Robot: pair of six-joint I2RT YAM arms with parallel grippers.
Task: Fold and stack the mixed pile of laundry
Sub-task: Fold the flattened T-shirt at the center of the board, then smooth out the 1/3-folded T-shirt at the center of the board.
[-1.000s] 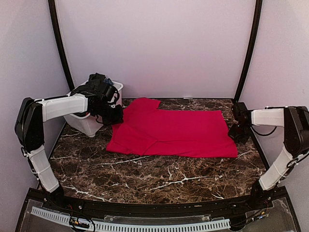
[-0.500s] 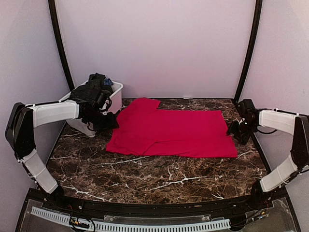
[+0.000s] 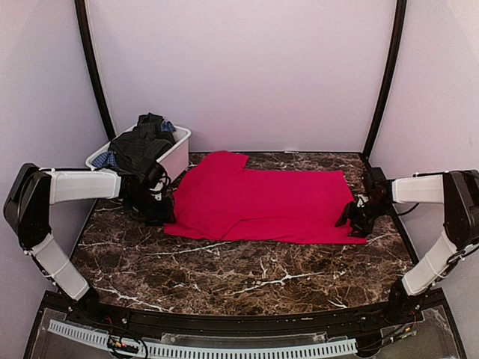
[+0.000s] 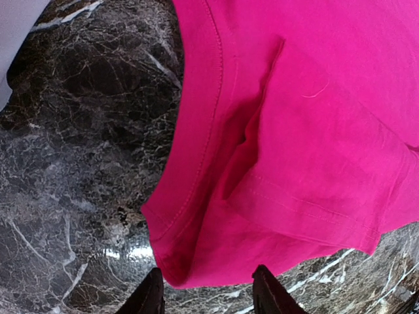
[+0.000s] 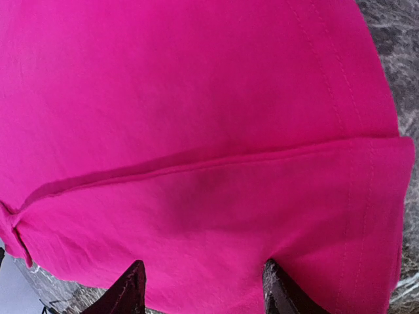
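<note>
A bright red cloth lies spread flat on the marble table. My left gripper is low at its near-left corner. In the left wrist view the jaws stand open, with the red corner lying between the fingertips. At the cloth's right edge my right gripper is also low, and it is open over the folded red hem. The other garments of the pile sit in the bin: a dark charcoal shirt and a blue checked piece.
A white plastic bin stands at the back left, right behind my left arm. Black frame posts rise at both back corners. Bare marble runs along the front of the red cloth.
Both grippers have gone from shut to open. The left arm dropped from beside the bin to the cloth's near-left corner. The right gripper moved in and down onto the right edge.
</note>
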